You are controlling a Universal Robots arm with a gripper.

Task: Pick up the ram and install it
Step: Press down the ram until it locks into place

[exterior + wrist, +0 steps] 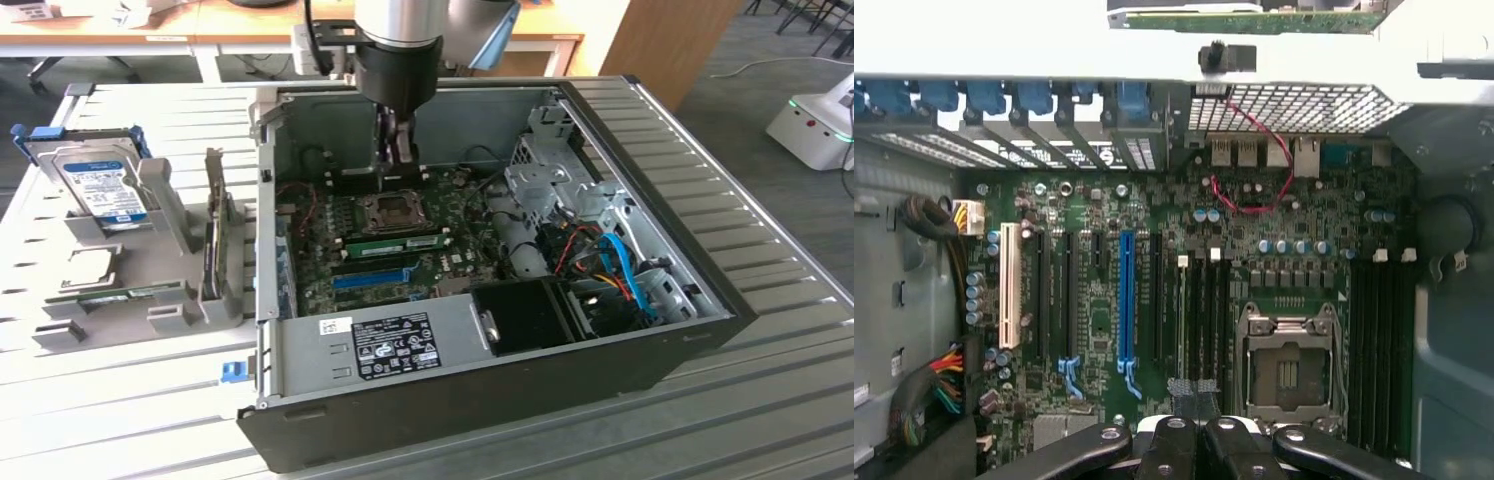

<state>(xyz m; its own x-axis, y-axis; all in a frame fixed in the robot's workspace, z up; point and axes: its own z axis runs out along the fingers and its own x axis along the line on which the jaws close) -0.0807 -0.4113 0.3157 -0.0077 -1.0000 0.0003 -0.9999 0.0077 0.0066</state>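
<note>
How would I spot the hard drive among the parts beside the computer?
Find the open computer case; a grey rack sits at the exterior view's left of it. The hard drive stands upright at the rack's far end. It is the only silver box with a blue label; its neighbours are thin boards.

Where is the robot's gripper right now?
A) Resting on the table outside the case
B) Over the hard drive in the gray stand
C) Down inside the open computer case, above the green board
C: the gripper reaches down into the open computer case, above the green board, away from the hard drive in its stand.
</note>
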